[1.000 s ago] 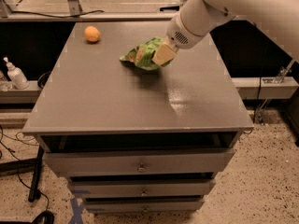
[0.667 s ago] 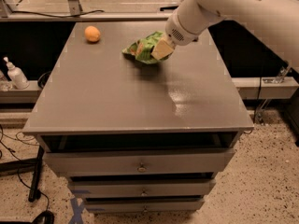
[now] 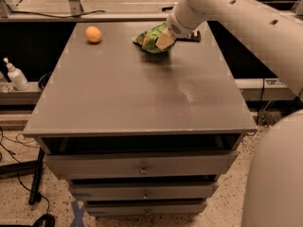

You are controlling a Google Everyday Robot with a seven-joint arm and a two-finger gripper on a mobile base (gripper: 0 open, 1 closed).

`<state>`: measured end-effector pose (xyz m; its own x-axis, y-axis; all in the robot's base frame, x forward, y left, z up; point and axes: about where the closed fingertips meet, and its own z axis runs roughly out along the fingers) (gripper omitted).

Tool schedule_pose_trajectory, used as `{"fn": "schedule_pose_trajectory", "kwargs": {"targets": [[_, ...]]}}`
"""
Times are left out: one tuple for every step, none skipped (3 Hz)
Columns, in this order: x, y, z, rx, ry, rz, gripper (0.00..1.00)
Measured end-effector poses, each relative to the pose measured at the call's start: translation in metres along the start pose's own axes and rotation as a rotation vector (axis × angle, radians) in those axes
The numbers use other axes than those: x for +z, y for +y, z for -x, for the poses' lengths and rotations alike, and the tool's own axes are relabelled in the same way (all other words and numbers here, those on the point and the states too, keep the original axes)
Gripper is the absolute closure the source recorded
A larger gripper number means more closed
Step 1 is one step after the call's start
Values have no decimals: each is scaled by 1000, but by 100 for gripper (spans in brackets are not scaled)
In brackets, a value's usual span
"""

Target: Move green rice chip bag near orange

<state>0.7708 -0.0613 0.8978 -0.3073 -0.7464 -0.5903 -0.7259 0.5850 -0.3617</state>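
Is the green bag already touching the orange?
No, the bag, held by the pincer over the table's far side, is clearly apart from the orange.

The pincer [image 3: 162, 38], at 1 o'clock on the desk [image 3: 142, 103], is clamped on the green rice chip bag [image 3: 147, 39] and covers the bag's right end. Only 1 finger [image 3: 165, 41] shows; the other is hidden behind the bag. The bag's lettering is too small to read, and whether its underside touches the desk cannot be told. A dark flat object [image 3: 194, 36] behind the wrist is mostly hidden. The arm [image 3: 246, 18] is cut off by the top and right edges. At 4 o'clock the robot's pale body [image 3: 277, 174] runs past the right and bottom edges. At 9 o'clock, the bottle [image 3: 16, 77] has a label too small to read.
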Motion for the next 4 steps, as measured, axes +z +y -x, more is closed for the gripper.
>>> {"fn": "schedule_pose_trajectory", "kwargs": {"targets": [[26, -17, 25, 15, -42, -9, 100], [46, -19, 50, 30, -86, 10, 100], [64, -9, 69, 39, -119, 41, 100], [80, 1, 80, 54, -139, 69, 100]]}}
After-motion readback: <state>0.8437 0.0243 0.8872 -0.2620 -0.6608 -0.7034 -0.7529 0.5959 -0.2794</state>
